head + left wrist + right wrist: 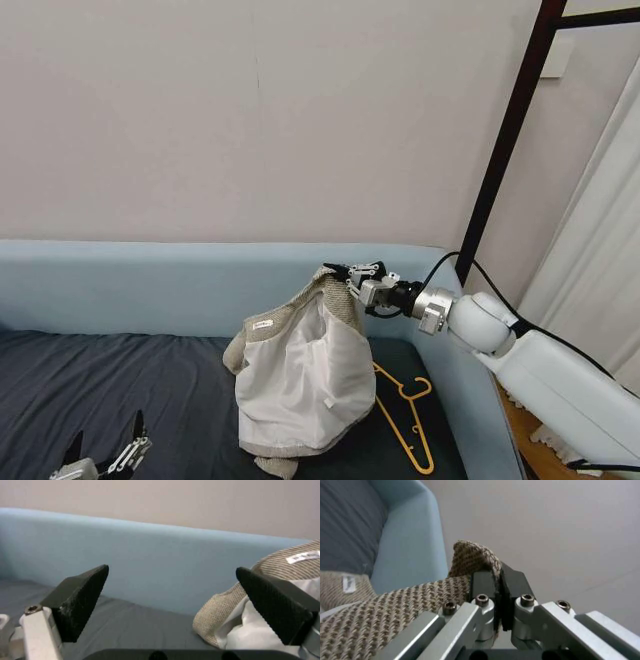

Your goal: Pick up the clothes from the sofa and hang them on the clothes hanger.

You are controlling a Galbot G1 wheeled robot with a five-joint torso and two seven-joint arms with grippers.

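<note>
Left hand [108, 440]: near left, low over the sofa [150, 285] seat, fingers apart.
Jacket [300, 370]: mid-sofa, hanging lining-out, long axis vertical, lower end touching the seat.
Right hand [340, 271]: clamped on the jacket's top corner.
Hanger [405, 415]: flat on the seat, just right of the jacket, hook pointing right.
</note>
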